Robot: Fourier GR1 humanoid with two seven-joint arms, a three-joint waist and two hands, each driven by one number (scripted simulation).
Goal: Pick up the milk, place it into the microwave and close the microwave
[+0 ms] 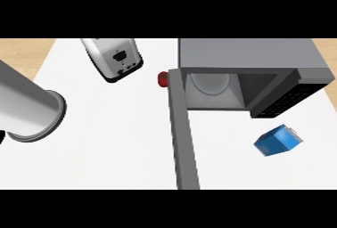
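Note:
The milk [278,140] is a small blue carton with a white top, standing upright on the white counter [112,147] to the right of the microwave's front. The grey microwave [250,55] stands at the back right with its door [183,138] swung wide open toward me. Inside it a white turntable plate [211,83] shows, with nothing on it. My left forearm [26,109] crosses the left side, and only a black sliver of the left hand [1,136] shows at the left edge, far from the milk. My right hand is out of sight.
A silver and black toaster [115,58] stands at the back left. A small red object [162,79] sits just left of the microwave, behind the door's hinge. The black control panel [286,100] faces front right. Wooden floor [23,49] shows past the counter's far corners.

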